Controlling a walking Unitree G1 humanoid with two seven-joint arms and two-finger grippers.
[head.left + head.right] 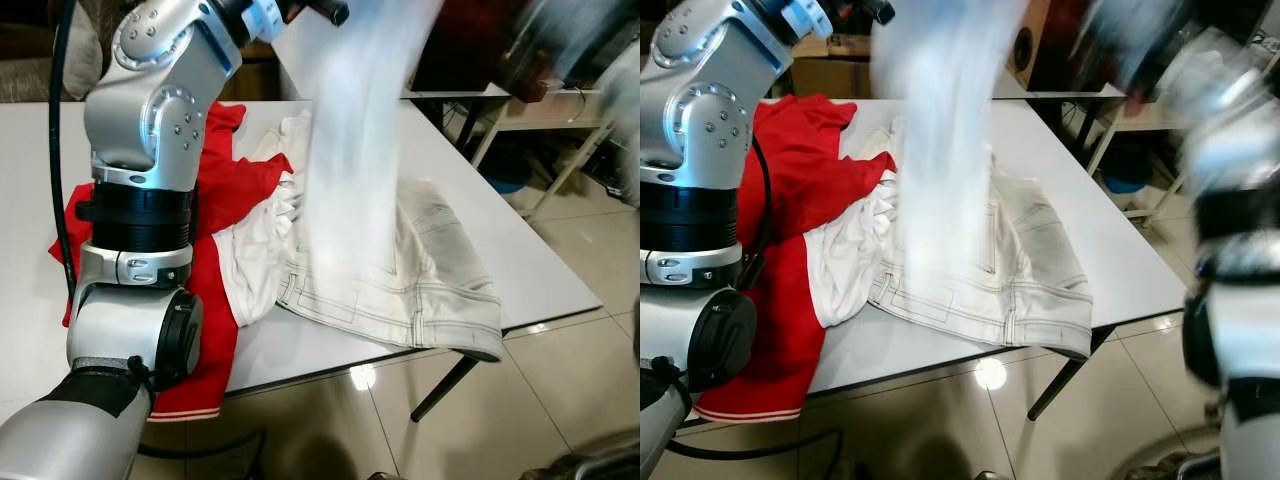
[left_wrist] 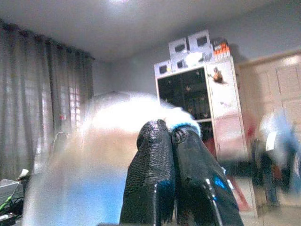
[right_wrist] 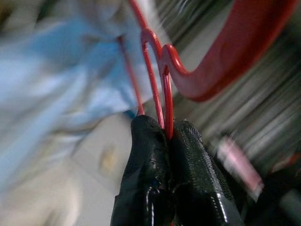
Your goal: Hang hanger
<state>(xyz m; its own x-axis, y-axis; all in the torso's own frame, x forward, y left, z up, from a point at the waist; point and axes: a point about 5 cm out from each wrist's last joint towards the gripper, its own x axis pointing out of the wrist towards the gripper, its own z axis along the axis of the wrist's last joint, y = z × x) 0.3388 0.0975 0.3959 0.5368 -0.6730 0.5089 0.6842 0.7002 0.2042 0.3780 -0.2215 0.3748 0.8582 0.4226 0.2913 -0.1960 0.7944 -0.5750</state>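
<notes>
Two hands are at work, both raised above the tabletop (image 1: 520, 260). The right hand (image 3: 165, 129) has its fingers pinched tight on the thin red wire of the hanger (image 3: 221, 66), whose thicker red curve arcs away beyond the fingertips, so the hanger's long part runs outward from that hand and not across it. The left hand (image 2: 171, 136) is pressed narrow too, seemingly clamped on the pale shirt (image 1: 355, 130), which hangs as one blurred white-blue streak from above down toward the tabletop. Of the two, the right hand alone has the hanger, so I judge that the hook must be carried by that arm to whatever rail will take it; no rail can be made out. Whether the shirt already sits on the hanger cannot be told through the blur. Lying on the tabletop beneath the shirt are three garments: one pair of pale jeans (image 1: 430, 290) nearest its front edge, one white cloth (image 1: 255, 255) beside them, and one red garment (image 1: 225, 190) on the far side of that, under the left arm (image 1: 150, 150).
</notes>
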